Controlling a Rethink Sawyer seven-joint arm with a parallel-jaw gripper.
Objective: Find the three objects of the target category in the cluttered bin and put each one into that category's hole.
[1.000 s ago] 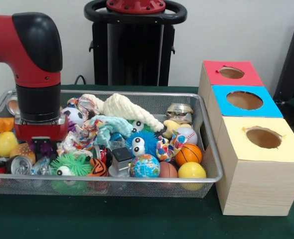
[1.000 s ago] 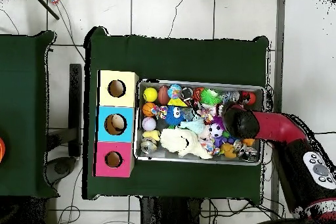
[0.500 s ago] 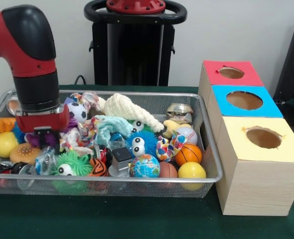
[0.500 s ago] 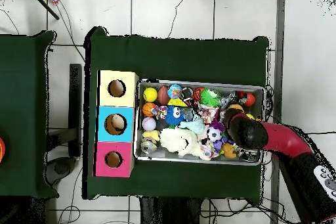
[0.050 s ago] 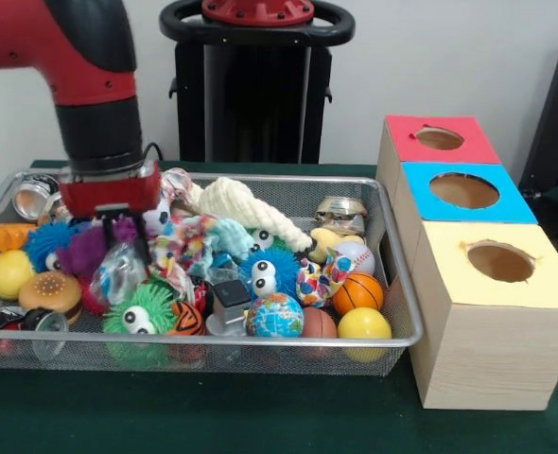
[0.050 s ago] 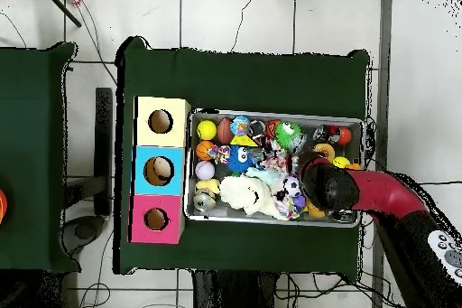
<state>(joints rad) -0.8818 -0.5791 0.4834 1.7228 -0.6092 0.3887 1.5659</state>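
- Covering the surface point(image 5: 260, 416) is dark green cloth; overhead, it sits on a pale tiled floor point(image 6: 244, 15) crossed by dark cables, with a second green-clothed table point(image 6: 32, 155) beside it.
- White wall point(image 5: 430, 57) behind; a black stand with a red-capped ring top point(image 5: 257, 76) rises at the back.
- Silver wire-mesh bin point(image 5: 392, 284), rectangular, shallow, packed with toys.
- Contents, mixed textures: cream knitted cloth bundle point(image 5: 246, 210); blue spiky ball with googly eyes point(image 5: 268, 270); green spiky ball with eyes point(image 5: 142, 310); globe-printed ball point(image 5: 274, 317); small orange basketball point(image 5: 357, 293); smooth yellow ball point(image 5: 364, 324); foam burger point(image 5: 50, 291); second yellow ball point(image 5: 8, 272); metal cans at the left end.
- Just beside the bin stand three wooden boxes with round holes in coloured tops: red point(image 5: 440, 139), blue point(image 5: 463, 191), yellow point(image 5: 499, 262).
- Red and black arm hangs over the bin's left part; its end effector point(image 5: 118, 248) is down among the toys, at a crinkly clear packet point(image 5: 118, 274) beside a purple fuzzy toy point(image 5: 85, 251).
- The end effector is partly parted; cannot tell whether it holds anything.
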